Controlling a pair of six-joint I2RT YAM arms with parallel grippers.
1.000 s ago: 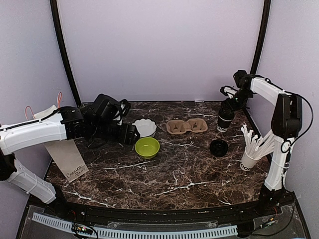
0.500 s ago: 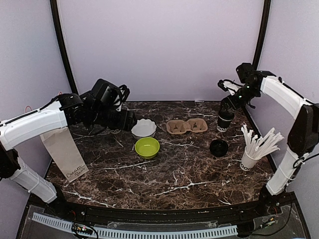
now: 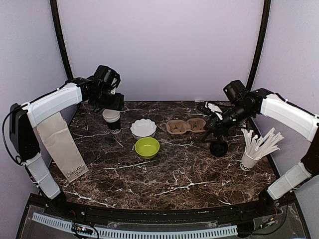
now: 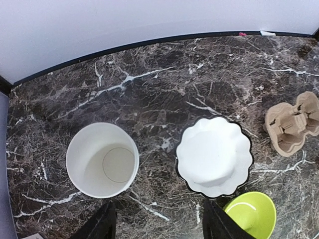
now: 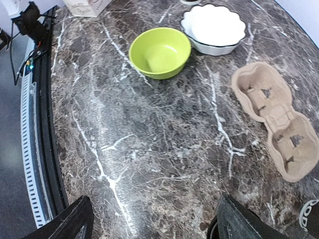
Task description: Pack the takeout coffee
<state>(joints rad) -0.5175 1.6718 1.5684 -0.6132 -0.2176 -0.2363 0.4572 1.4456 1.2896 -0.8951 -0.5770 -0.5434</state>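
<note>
A black cup with white lettering (image 5: 312,218) shows only at the bottom right corner of the right wrist view, its top out of frame. In the top view my right arm hides it. A loose black lid (image 3: 219,148) lies on the table. My right gripper (image 3: 213,133) (image 5: 159,224) is open and empty, well above the marble between the lid and the cardboard cup carrier (image 3: 187,126) (image 5: 276,117). My left gripper (image 3: 112,102) (image 4: 157,226) is open and empty, above a lidless black cup with a white rim (image 3: 111,119) (image 4: 102,159).
A white scalloped bowl (image 3: 143,128) (image 4: 214,154) and a green bowl (image 3: 147,147) (image 5: 159,51) sit left of centre. A paper bag (image 3: 62,147) stands at the left edge. A white cup of white sticks (image 3: 251,154) stands at the right.
My left arm has risen and swung to the back left, and the lidless cup now stands uncovered below it. My right gripper has left the lettered cup and moved up and left, near the lid.
</note>
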